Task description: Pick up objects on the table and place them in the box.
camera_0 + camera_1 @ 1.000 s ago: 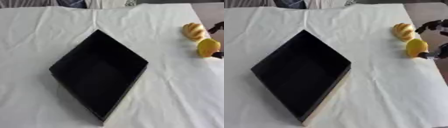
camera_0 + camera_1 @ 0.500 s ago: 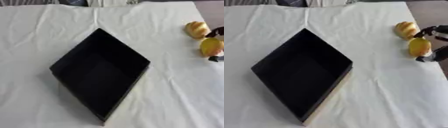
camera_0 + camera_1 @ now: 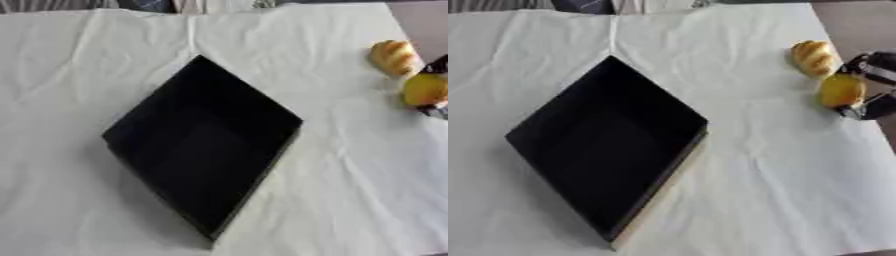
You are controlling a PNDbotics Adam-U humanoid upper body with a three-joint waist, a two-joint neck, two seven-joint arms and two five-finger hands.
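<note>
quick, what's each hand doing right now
Left hand: not in view.
Right hand: curled round the round yellow fruit at the white-clothed table's right edge.

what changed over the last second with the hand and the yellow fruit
The right hand has closed its fingers round the yellow fruit, which has barely shifted on the cloth. The bread roll and the black box stayed where they were, the box still empty.

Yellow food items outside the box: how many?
2. A bread-like roll lies near the table's far right edge; a round yellow fruit sits just nearer, with the right robot hand around it. The box looks empty.
</note>
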